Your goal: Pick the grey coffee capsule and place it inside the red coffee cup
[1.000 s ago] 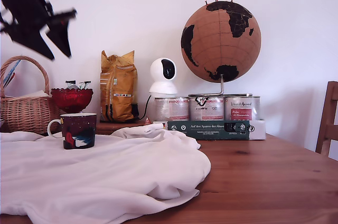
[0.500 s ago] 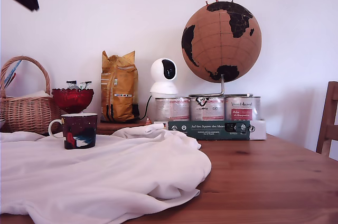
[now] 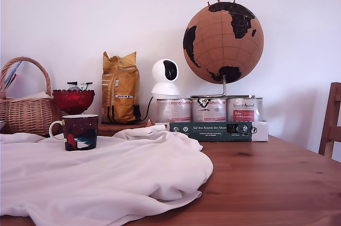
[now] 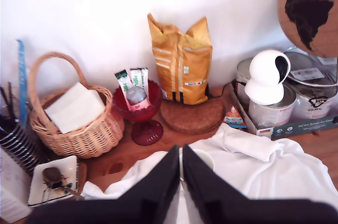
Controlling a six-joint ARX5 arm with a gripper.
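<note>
Gripper (image 4: 181, 179): seen in wrist view only, as two dark fingers (image 4: 156, 187) w/ tips drawn almost together, only a thin slit between; nothing visible in the slit. Out of exterior view.

Red coffee cup (image 3: 79, 131): dark maroon mug, white handle + rim, red/blue/white patches. Upright on white cloth (image 3: 106, 178). In wrist view only a bit of white rim (image 4: 204, 157) shows, just past the fingertips at approx 1 o'clock, touching-close in the picture; cannot tell the height gap.

Grey coffee capsule: not made out in either view; cup's inside hidden. Cannot tell where it is.

Surroundings, exterior view, outward from cup:
- Red glass bowl (image 3: 73, 99), footed, at 12 o'clock behind cup; sachets + a silvery item on top per wrist view.
- Wicker basket (image 3: 25, 110), 10 o'clock of cup, handle up, pale folded item inside.
- Yellow bag (image 3: 120, 94), upright, 2 o'clock of cup, on a round cork mat (image 4: 193, 115).
- White dome camera (image 3: 164, 78), sitting on tins (image 3: 208, 109).
- Tins: three in a row, in a low box (image 3: 216, 130), at 3 o'clock of the bag.
- Cork globe (image 3: 223, 42) on metal stand, above tins.
- Wooden table (image 3: 266, 183); chair (image 3: 330, 122) at the exterior view's right edge.
- Small white tray (image 4: 55, 179) w/ dark item, wrist view only, near the basket.
</note>
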